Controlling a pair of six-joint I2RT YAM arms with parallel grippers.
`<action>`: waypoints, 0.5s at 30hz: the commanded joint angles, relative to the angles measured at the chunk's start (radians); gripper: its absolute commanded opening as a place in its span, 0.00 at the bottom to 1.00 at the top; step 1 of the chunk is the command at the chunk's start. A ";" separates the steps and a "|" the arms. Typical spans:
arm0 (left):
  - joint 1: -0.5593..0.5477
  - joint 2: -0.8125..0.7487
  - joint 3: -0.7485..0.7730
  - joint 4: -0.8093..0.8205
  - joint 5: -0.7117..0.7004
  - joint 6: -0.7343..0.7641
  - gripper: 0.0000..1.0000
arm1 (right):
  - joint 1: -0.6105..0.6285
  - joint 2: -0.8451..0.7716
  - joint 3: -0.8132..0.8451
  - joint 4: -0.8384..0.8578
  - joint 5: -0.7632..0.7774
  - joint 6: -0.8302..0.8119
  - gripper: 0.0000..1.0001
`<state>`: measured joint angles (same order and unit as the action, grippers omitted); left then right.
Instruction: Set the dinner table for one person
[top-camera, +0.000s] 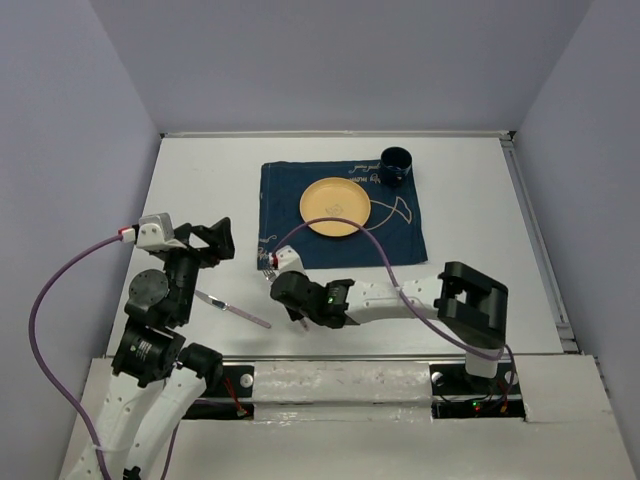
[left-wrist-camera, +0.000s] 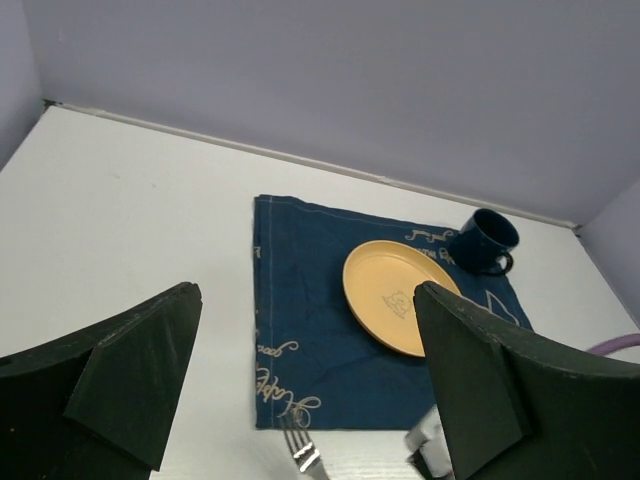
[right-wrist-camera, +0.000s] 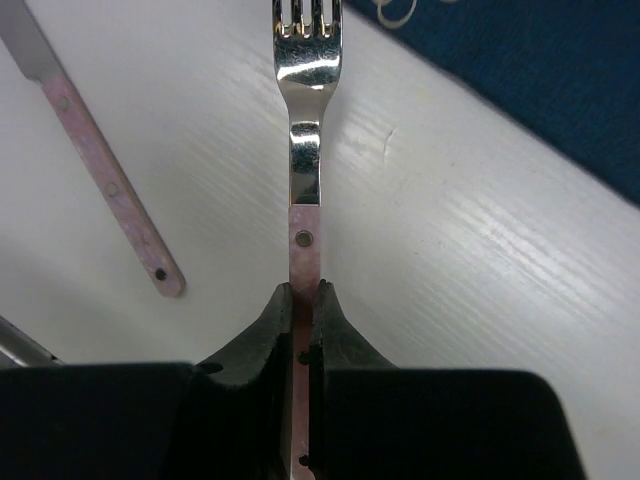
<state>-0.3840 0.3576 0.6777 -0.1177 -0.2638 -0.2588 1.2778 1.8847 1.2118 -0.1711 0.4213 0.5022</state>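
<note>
The jaws of the right gripper (right-wrist-camera: 303, 300) are pinched narrow on the pink riveted handle of the fork (right-wrist-camera: 305, 150). They grip around its middle, so the tines run straight out ahead of them toward the edge of the blue cloth (right-wrist-camera: 520, 80). That mid-handle grip probably leaves the head free to be laid beside the setting. The dinner table (right-wrist-camera: 480, 300) spreads white directly beneath the jaws; whether the fork touches it I cannot tell. A matching knife (right-wrist-camera: 110, 190) lies on the table, off to one side of these jaws, apart from the fork. The left gripper (left-wrist-camera: 310, 380) holds its jaws wide and grasps nothing. Ahead of them the yellow plate (left-wrist-camera: 395, 295) sits on the cloth, the dark mug (left-wrist-camera: 485, 240) just beyond.
</note>
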 joint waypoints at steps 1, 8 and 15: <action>-0.019 0.023 0.040 0.047 -0.138 0.038 0.99 | -0.024 -0.110 0.009 0.136 0.080 -0.013 0.00; -0.016 0.038 0.006 0.095 -0.137 0.036 0.99 | -0.188 -0.036 0.147 0.200 0.069 -0.042 0.00; 0.002 -0.020 -0.006 0.102 -0.057 0.023 0.99 | -0.244 0.125 0.377 0.159 0.180 -0.013 0.00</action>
<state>-0.3904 0.3737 0.6781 -0.0860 -0.3485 -0.2382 1.0389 1.9472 1.4586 -0.0547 0.5018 0.4709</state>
